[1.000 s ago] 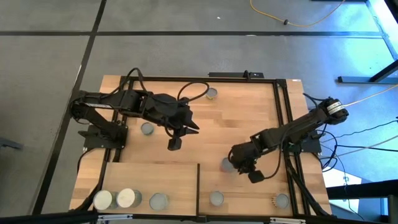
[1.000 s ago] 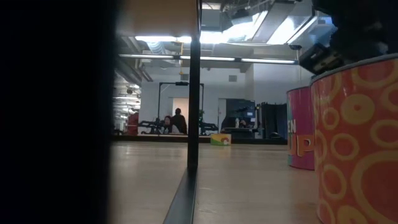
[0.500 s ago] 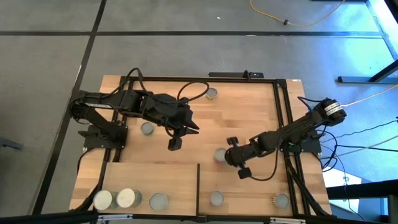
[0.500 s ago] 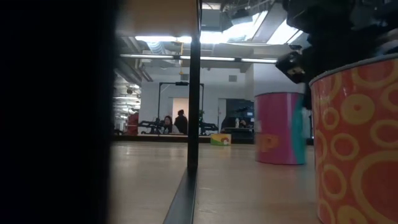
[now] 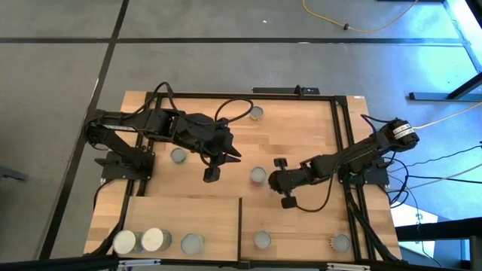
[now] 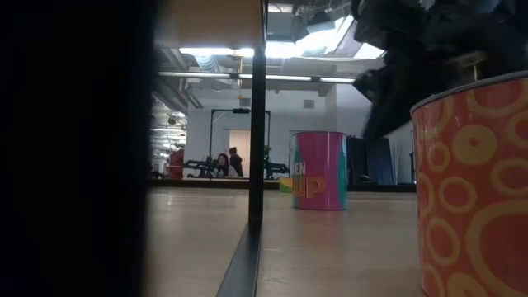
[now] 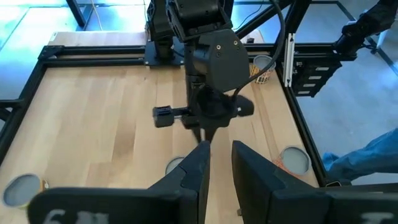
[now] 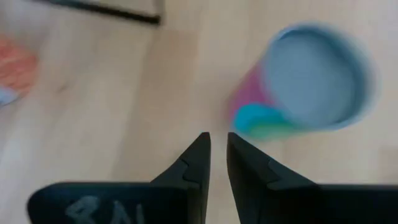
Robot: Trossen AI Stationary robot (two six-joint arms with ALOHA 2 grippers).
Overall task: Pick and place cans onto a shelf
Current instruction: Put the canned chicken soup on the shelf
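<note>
We've got our right gripper (image 5: 273, 181) nearly pinched together, empty. The round pink-and-teal metal can with a grey top (image 5: 258, 176) stands upright on the table just beside it, nearer than our left gripper (image 5: 218, 159).

The overhead view is evenly lit and sharp, with bluish daylight glare on the floor at upper right. The low view is dim: a black band fills its left side, bright ceiling lights (image 6: 280, 49) glow behind, and a near orange can (image 6: 474, 190) is soft. The right wrist view is heavily blurred, smearing a pink-and-teal can (image 8: 311, 84).
</note>
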